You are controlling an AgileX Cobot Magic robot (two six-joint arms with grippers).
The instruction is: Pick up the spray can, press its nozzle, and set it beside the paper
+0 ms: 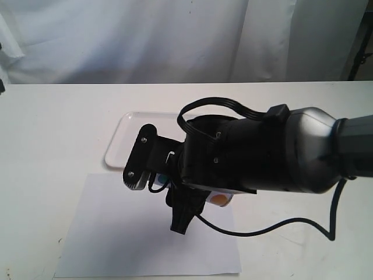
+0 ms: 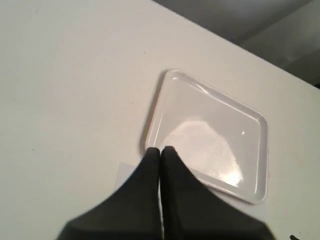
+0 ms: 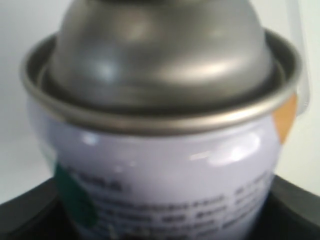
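The spray can (image 3: 165, 165), white with a teal dot, an orange dot and a silver domed shoulder, fills the right wrist view. My right gripper (image 3: 165, 222) is shut on its body, with a dark finger on each side. The nozzle is cut off by the frame edge. In the exterior view the right arm (image 1: 262, 154) covers most of the can (image 1: 220, 199), which hangs above the paper (image 1: 134, 239), and the left gripper cannot be made out. My left gripper (image 2: 160, 150) is shut and empty, held high over the table, to the left of the tray and the paper (image 2: 125, 175).
A white rimmed tray (image 1: 123, 137) with nothing in it lies just behind the paper, and its rim (image 2: 165, 82) shows in the left wrist view. A black cable (image 1: 280, 224) trails over the table to the right. A white curtain hangs behind.
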